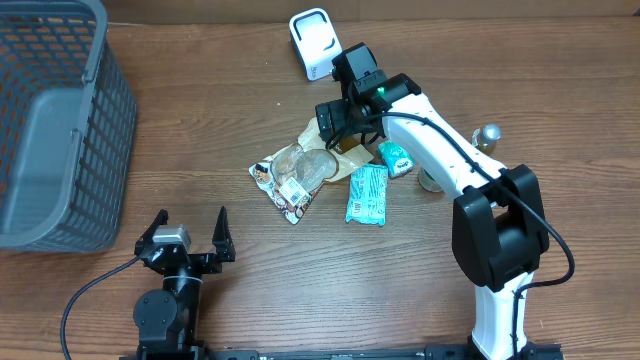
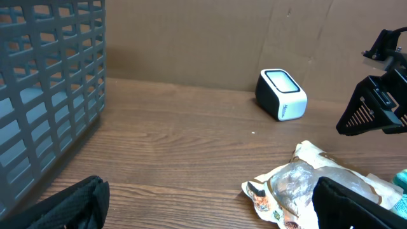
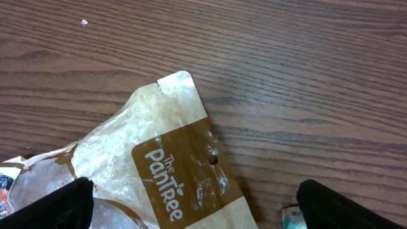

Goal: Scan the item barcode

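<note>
Packets lie in a pile mid-table: a clear bag with a brown "The Pantree" label and a colourful printed end, and a teal packet. The white barcode scanner stands at the back. My right gripper hovers open just above the brown-label bag, a finger on either side, holding nothing. My left gripper stands open near the front edge, left of the pile, with bare wood between its fingers.
A grey mesh basket fills the back left. A small teal item and a round metal-topped container sit right of the pile, beside the right arm.
</note>
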`<state>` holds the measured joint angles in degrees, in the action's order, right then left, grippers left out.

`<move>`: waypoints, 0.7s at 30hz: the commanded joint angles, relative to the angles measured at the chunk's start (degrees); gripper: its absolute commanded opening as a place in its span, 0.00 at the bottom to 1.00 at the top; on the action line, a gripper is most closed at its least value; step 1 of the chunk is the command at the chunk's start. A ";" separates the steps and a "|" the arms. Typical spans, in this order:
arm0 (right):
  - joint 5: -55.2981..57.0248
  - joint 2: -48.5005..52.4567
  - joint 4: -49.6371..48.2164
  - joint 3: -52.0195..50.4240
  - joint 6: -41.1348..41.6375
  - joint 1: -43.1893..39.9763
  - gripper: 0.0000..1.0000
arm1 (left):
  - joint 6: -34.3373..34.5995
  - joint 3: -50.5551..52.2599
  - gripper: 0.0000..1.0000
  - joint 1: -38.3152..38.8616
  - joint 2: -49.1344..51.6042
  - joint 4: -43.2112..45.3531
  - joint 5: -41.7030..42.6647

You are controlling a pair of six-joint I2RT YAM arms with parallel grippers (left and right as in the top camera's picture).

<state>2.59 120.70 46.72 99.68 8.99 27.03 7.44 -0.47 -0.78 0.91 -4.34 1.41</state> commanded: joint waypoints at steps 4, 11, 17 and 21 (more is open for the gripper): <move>0.55 -0.15 -0.15 -0.35 0.17 -0.26 1.00 | -1.05 0.20 1.00 -0.37 -0.66 -0.13 -0.37; 0.55 -0.15 -0.15 -0.35 0.17 -0.26 1.00 | -1.05 0.20 1.00 -0.37 -0.66 -0.13 -0.37; 0.57 -0.15 -0.15 -0.35 0.17 -0.26 1.00 | -1.05 0.20 1.00 -0.37 -0.66 -0.13 -0.37; 1.25 -0.13 -0.09 -0.37 0.15 -0.35 1.00 | -1.05 0.20 1.00 -0.37 -0.66 -0.13 -0.35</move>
<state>2.61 120.70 46.72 99.68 9.02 27.03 7.29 -0.47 -0.78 0.91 -4.34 1.43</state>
